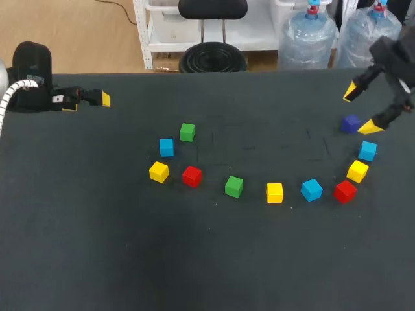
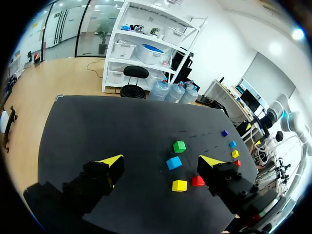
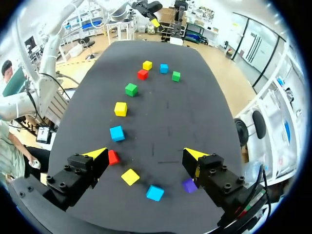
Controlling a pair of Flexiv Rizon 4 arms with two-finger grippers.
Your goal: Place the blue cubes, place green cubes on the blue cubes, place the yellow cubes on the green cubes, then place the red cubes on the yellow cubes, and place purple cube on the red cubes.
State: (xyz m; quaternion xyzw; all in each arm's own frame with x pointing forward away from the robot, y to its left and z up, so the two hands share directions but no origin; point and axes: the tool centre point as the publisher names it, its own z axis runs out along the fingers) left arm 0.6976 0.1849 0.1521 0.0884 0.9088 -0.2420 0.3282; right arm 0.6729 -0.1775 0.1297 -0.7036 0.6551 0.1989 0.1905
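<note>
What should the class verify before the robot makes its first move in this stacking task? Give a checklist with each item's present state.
1. Grippers empty: left gripper and right gripper are open and hold nothing. Ok.
2. Colours present: three blue, two green, three yellow, two red and one purple, all lying singly with no stack begun. Ok.
3. Left blue cube and middle blue cube stand apart from their neighbours. Ok.
4. Right blue cube sits close to a yellow cube; whether there is room for the fingers: cannot tell.
5. Purple cube, needed last, lies on the table, well below the right gripper's raised fingers. Ok.
</note>
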